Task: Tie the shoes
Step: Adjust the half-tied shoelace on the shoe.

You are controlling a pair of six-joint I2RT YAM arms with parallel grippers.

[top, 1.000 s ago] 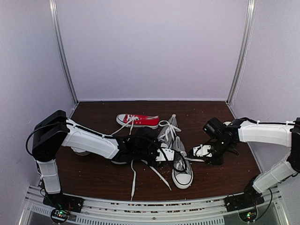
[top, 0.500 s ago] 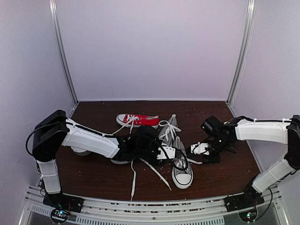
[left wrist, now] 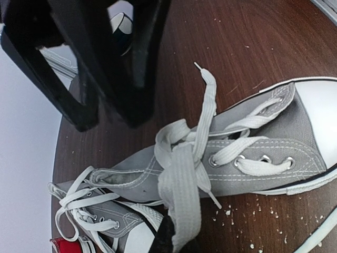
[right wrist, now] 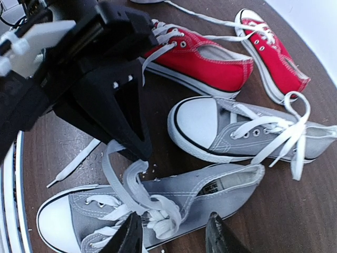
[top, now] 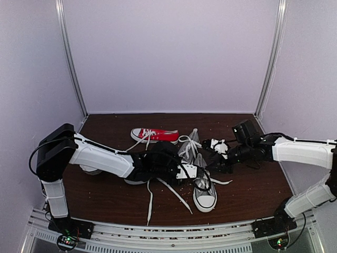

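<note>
Risk: the left gripper point(top: 195, 172) clenches the lace point(left wrist: 179, 190) of the near grey shoe point(right wrist: 210, 190), the right gripper point(right wrist: 171, 234) hangs parted and empty above, and the loose crossing may slip apart if tension drops.

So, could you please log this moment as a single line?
left hand: shut on white lace | right hand: open, over grey sneaker | bow: none yet

Grey shoes point(left wrist: 297, 126): woven canvas uppers, matt, stitching visible. Eyelets point(left wrist: 265, 158): bright metal. Toe caps point(left wrist: 322, 105): white rubber, smooth, slight sheen. Laces point(left wrist: 179, 182): flat white woven cloth, matt.

Red sneakers point(right wrist: 200, 68): matt canvas, white rubber trim.

Table point(left wrist: 221, 31): dark brown wood-look top, smooth, low gloss, speckled with pale crumbs point(left wrist: 253, 216).

Left arm shell point(top: 100, 157): white plastic, smooth, satin.

Near rail point(top: 158, 232): ribbed bare metal.

Walls point(top: 168, 52): plain, matt.
</note>
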